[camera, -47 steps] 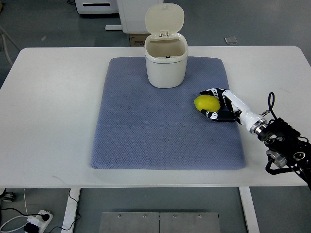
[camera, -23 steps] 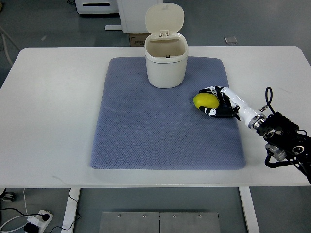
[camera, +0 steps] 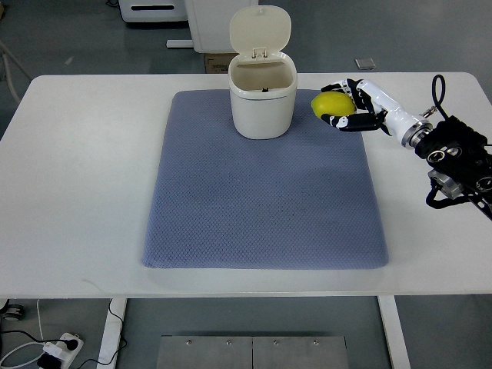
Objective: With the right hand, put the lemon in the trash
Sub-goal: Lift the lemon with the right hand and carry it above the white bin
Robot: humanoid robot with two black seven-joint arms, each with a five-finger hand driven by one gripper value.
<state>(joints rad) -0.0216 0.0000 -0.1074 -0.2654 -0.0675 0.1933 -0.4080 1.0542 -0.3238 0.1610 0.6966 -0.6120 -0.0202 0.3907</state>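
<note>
Beside open trash bin (camera: 263, 98), right hand (camera: 354, 108) grips lemon (camera: 331, 104)

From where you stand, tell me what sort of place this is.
Probably a robot test lab: a bare white table holding only a blue mat and a small bin, grey floor, and a power strip below.

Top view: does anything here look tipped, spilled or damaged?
Nothing stands out. The trash can stands upright on the blue mat with its lid open, and the right hand holds the lemon beside it.
</note>
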